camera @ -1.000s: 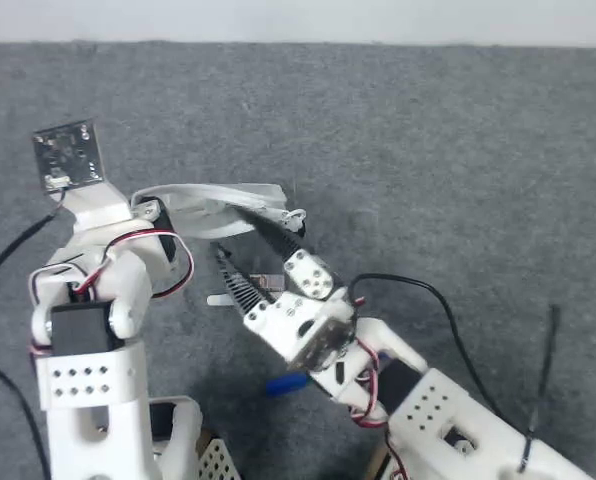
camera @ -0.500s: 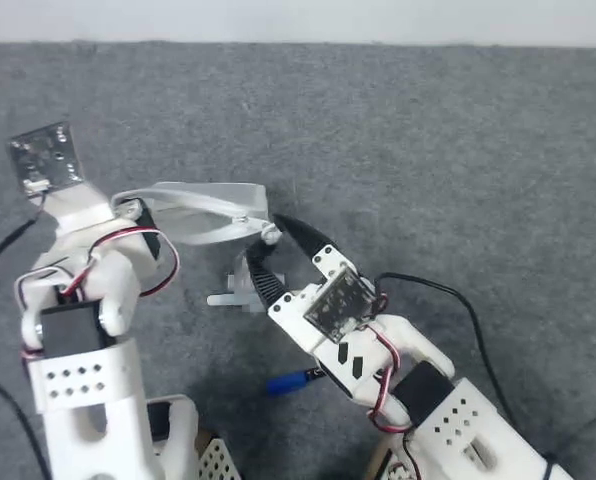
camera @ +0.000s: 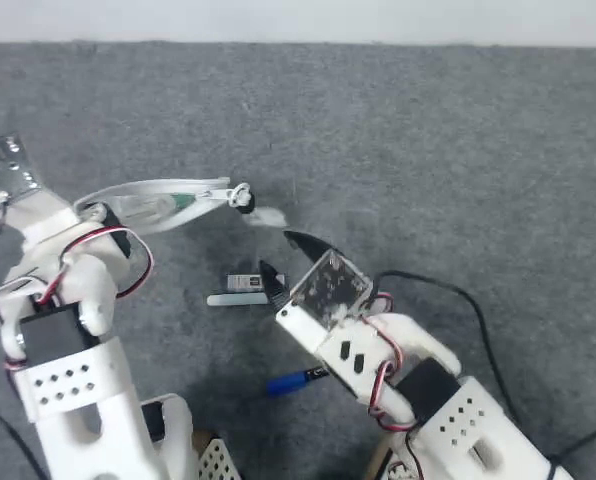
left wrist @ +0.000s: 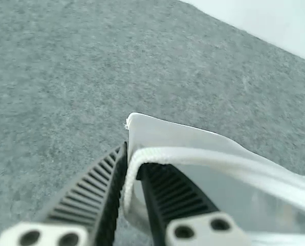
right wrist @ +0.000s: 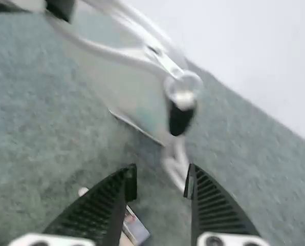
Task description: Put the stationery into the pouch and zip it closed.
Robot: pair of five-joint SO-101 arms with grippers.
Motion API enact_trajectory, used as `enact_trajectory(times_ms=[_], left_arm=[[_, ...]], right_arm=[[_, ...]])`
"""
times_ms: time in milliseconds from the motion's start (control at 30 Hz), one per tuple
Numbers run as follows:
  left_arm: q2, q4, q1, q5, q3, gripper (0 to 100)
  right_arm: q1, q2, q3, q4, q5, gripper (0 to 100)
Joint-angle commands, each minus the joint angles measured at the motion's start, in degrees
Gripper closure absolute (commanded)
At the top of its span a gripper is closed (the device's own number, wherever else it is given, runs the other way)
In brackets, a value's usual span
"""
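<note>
Left gripper (left wrist: pixel 132 156) clamps the pouch (camera: pixel 153 208) edge; right gripper (camera: pixel 278 254), jaws parted, hovers near its zipper pull (camera: pixel 241 196), not touching

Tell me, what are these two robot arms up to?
The left claw is shut on one end of a clear pouch and holds it up. The right claw is open, close to the pouch's zip pull but not touching it. A blue pen and some small white pieces lie on the grey mat, outside the pouch.
</note>
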Motion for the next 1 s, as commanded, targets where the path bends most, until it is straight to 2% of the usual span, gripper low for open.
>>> enact_trajectory(times_ms=[0,167,433,633,967], left_arm=[[-1.4,-2.3,-1.9,1.9,-1.7,99],[-1.4,-2.3,-2.8,2.3,-1.7,99],[-1.4,-3.2,-9.4,5.1,-2.1,99],[-1.4,-3.2,-10.4,5.1,-2.2,99],[-1.4,-3.2,-10.8,5.1,-2.2,99]], right_arm=[[2.2,6.3,-7.9,4.1,-0.5,85.3],[2.2,16.8,-10.8,3.9,-0.5,85.3],[2.1,31.3,-15.3,1.5,-0.3,85.0],[-0.6,41.5,-18.4,-0.8,-0.4,77.7],[-2.3,61.1,-31.8,-1.4,-0.5,79.4]])
